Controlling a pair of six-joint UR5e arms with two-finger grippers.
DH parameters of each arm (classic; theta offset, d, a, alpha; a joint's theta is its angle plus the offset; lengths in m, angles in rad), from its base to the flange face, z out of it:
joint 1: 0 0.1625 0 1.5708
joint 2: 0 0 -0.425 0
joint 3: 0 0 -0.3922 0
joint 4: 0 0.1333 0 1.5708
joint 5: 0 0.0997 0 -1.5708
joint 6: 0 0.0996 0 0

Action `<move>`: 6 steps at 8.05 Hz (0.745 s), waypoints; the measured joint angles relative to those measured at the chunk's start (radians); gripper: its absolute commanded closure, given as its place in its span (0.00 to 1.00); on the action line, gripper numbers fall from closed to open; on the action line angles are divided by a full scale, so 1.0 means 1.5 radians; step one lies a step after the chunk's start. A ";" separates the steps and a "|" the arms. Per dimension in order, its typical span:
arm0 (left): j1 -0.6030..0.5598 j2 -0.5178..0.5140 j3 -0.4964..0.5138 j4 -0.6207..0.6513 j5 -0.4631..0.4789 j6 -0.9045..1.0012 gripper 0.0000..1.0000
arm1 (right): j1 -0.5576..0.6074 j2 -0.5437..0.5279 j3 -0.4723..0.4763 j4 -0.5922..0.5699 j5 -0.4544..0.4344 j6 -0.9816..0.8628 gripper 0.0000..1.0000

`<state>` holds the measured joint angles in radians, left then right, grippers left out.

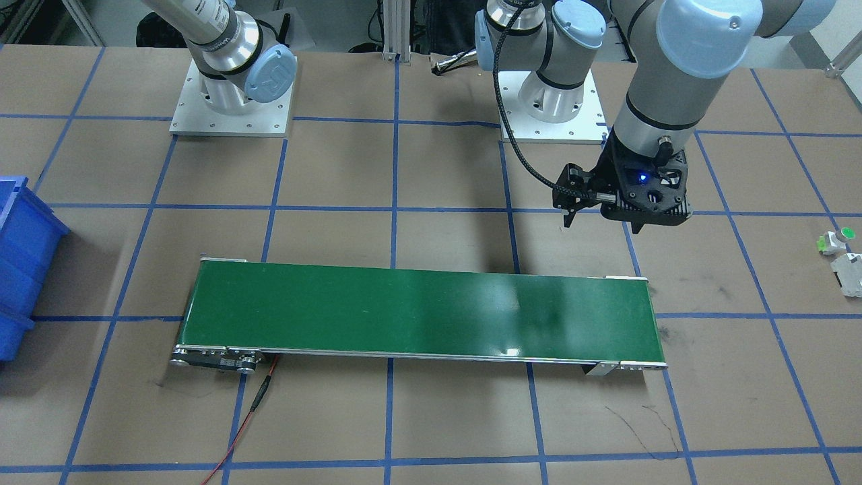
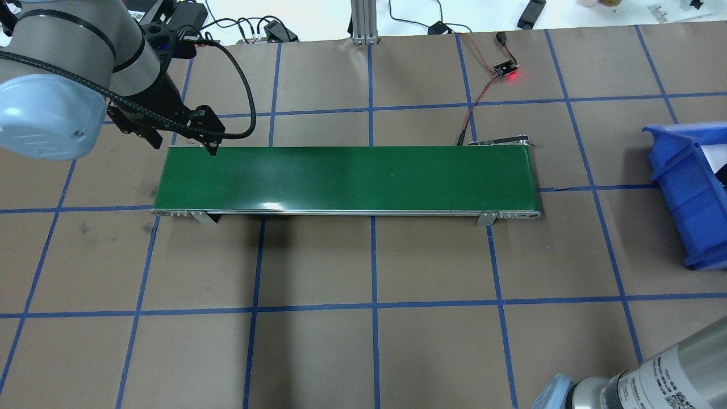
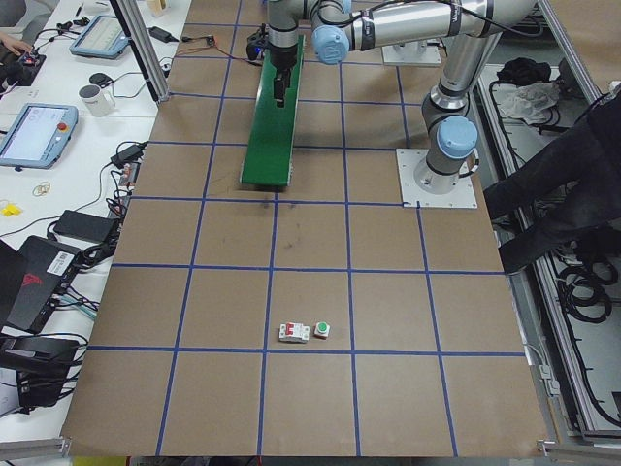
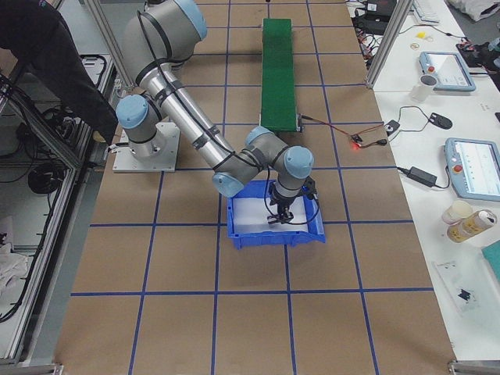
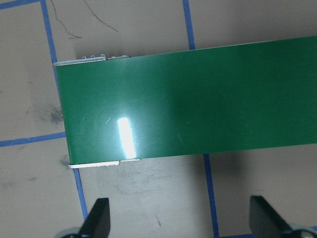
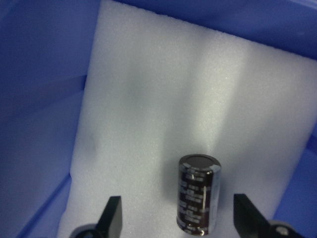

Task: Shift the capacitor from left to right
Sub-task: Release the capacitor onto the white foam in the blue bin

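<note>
Capacitor (image 6: 198, 194) sits on foam (image 6: 163, 99) inside the bin (image 6: 44, 74), between the right gripper's (image 6: 178, 210) spread jaws, ungripped. Left gripper (image 5: 179, 214), jaws apart and empty, hangs well away from the bin, over the belt (image 5: 198, 99). Transfer judged done; right-arm withdrawal remains

A long green conveyor belt (image 1: 417, 313) lies lengthwise across the middle of the brown table (image 1: 337, 162), which is marked into squares by blue tape lines (image 1: 395, 209). A blue bin (image 2: 679, 187) sits near the table's end edge on the robot's right, and white foam (image 6: 163, 99) lines its floor. Near the opposite end edge, a small white part with a green cap (image 1: 837, 240) lies just beside a pale grey-white block (image 1: 850, 273). By the operators' edge, a small board with a red light (image 2: 505, 71) is joined by a red and black wire (image 2: 477, 99) to the belt's end nearest the bin.
</note>
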<state>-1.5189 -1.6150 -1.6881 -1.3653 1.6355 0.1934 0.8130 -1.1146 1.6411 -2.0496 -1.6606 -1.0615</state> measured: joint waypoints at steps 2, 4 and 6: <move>-0.014 -0.002 0.002 -0.003 -0.002 -0.039 0.00 | 0.000 -0.001 0.000 0.000 0.000 -0.001 0.00; -0.030 -0.002 0.002 -0.004 0.000 -0.073 0.00 | 0.000 -0.002 -0.001 -0.001 0.002 -0.005 0.00; -0.035 -0.003 0.002 -0.001 0.001 -0.081 0.00 | 0.000 -0.021 -0.002 0.000 0.004 -0.006 0.00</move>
<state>-1.5712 -1.6193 -1.6854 -1.3662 1.6370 0.0722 0.8129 -1.1462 1.6385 -2.0498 -1.6553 -1.0710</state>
